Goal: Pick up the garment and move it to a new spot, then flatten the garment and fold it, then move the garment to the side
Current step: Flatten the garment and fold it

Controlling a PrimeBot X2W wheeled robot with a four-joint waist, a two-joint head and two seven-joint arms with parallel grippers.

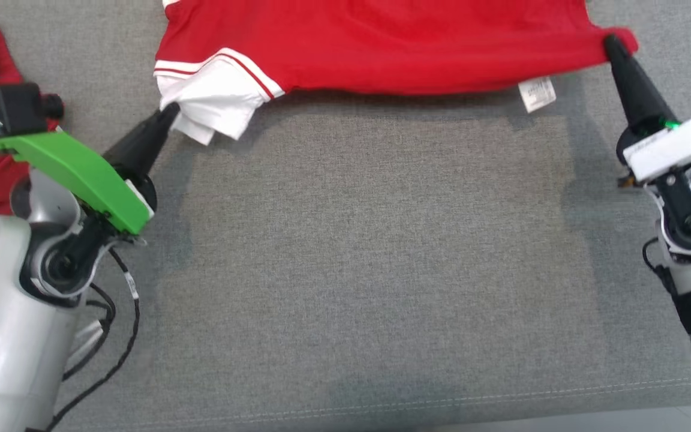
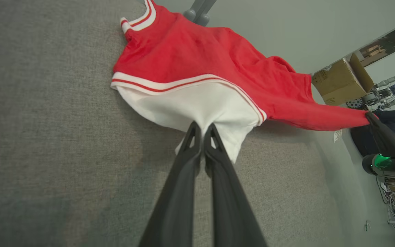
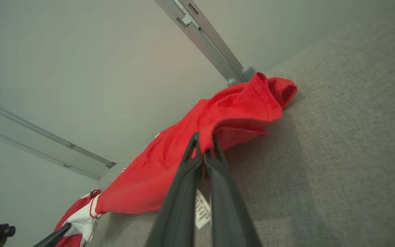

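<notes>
Soft red knit garment (image 1: 381,42) stretches across the upper frame above the grey woven desk (image 1: 345,270), its top edge cut off. The left end effector (image 1: 170,112) pinches its red-striped white sleeve (image 1: 213,96). The right end effector (image 1: 610,43) pinches the red hem corner. The print on the white tag (image 1: 537,94) is too small to read.

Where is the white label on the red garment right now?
In the head view, the white label hangs from the garment at upper right, near the right gripper.
</notes>
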